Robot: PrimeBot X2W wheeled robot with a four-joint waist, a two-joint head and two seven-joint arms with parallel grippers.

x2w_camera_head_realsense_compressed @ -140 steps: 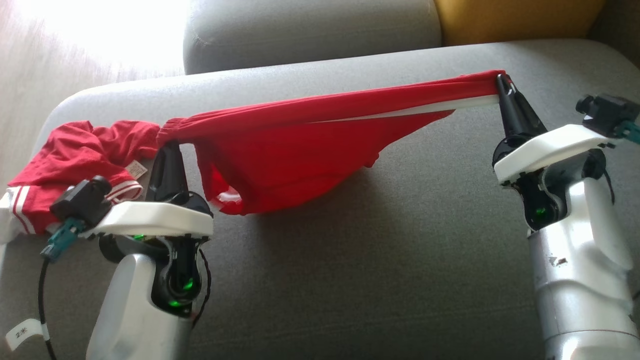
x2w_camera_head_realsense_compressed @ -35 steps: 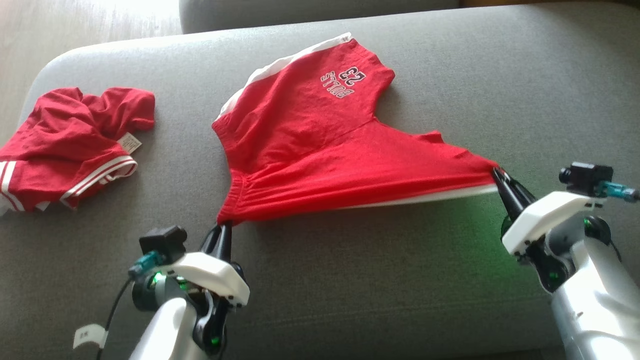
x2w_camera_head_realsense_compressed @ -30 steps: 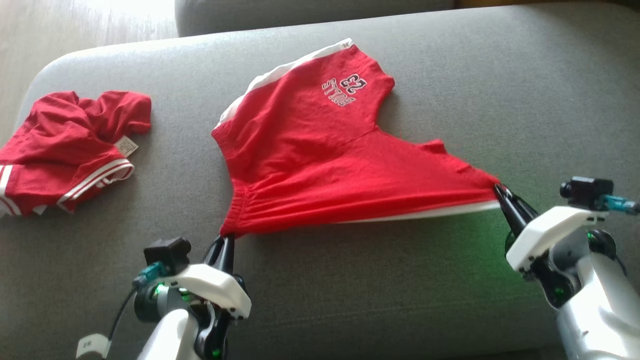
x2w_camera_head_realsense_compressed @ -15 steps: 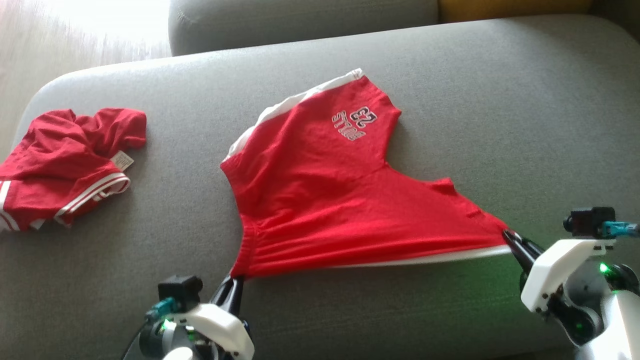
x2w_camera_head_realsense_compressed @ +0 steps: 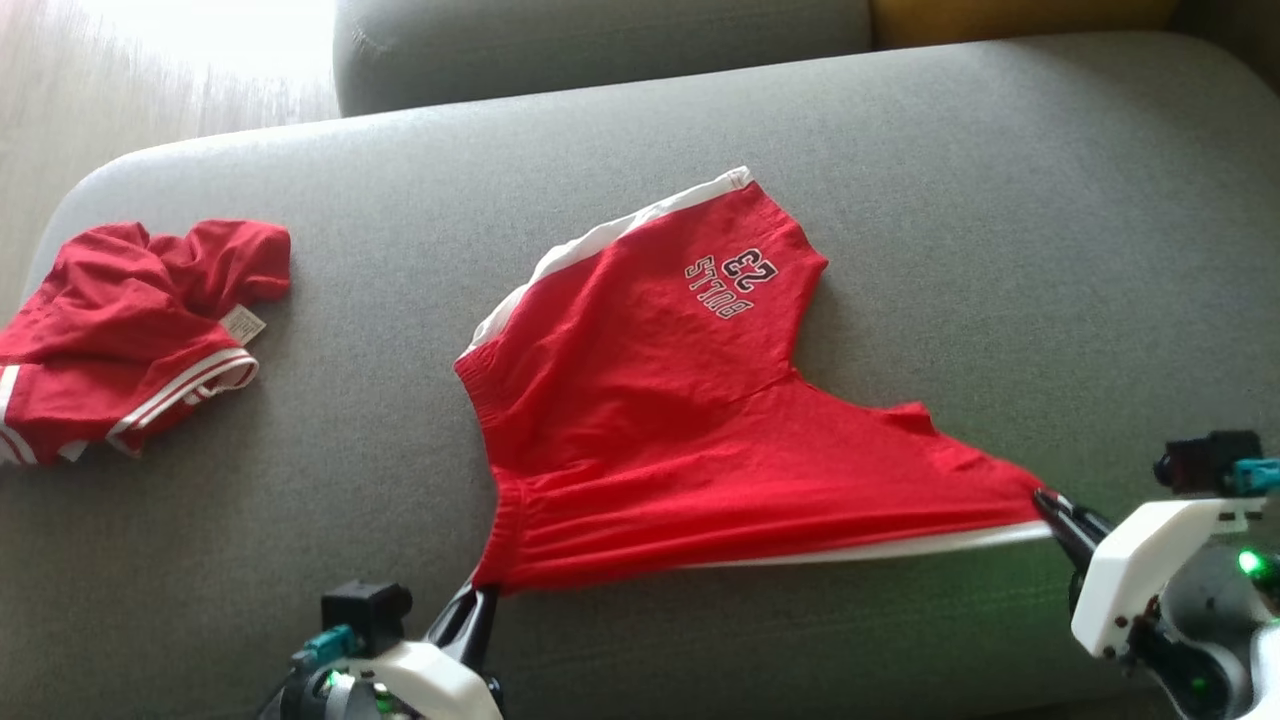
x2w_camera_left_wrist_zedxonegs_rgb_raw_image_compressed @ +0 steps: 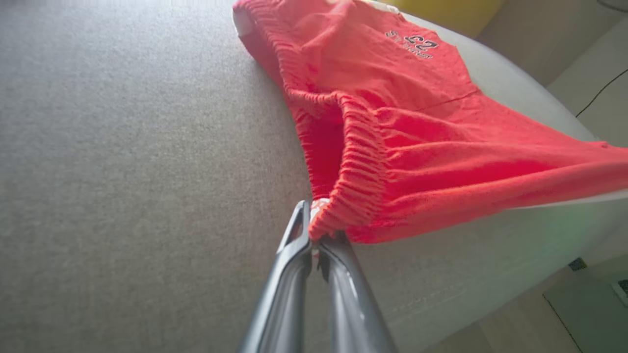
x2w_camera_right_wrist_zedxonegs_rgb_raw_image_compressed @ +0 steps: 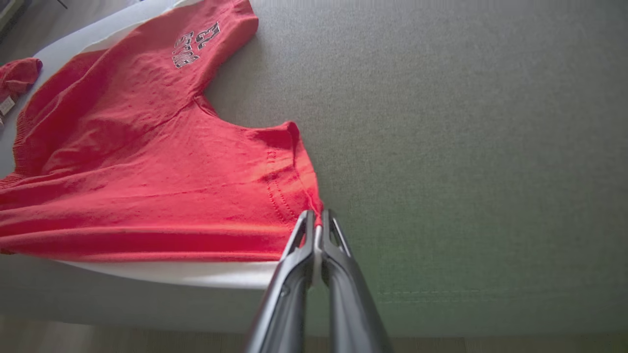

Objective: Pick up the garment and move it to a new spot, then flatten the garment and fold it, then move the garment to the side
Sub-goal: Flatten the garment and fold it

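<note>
Stretching across the middle of the grey sofa cushion (x2w_camera_head_realsense_compressed: pixel 950 220), a pair of red shorts (x2w_camera_head_realsense_compressed: pixel 680 430) lay spread between your two grippers. Your left gripper (x2w_camera_head_realsense_compressed: pixel 480 598) sat at the cushion's near edge, left of its middle. Its two dark fingers were pinched tight on the end of the gathered elastic waistband (x2w_camera_left_wrist_zedxonegs_rgb_raw_image_compressed: pixel 353 162). Your right gripper (x2w_camera_head_realsense_compressed: pixel 1052 503) sat toward the cushion's near right corner, fingers clamped together on the hem corner of one leg. A white side stripe (x2w_camera_head_realsense_compressed: pixel 900 548) ran along the near edge of the cloth, which was pulled taut between the two grips. The rest of the shorts rested on the cushion.

The other leg pointed toward the cushion's far side. It showed a second white stripe and the print "BULLS 23" (x2w_camera_head_realsense_compressed: pixel 730 283), upside down from your head view.

A second red garment (x2w_camera_head_realsense_compressed: pixel 130 320), with white trim and a small label, lay crumpled at the cushion's left end, well apart from the shorts. Beyond the cushion's far edge stood a grey back cushion (x2w_camera_head_realsense_compressed: pixel 600 40) and a yellow cushion (x2w_camera_head_realsense_compressed: pixel 1020 15).
</note>
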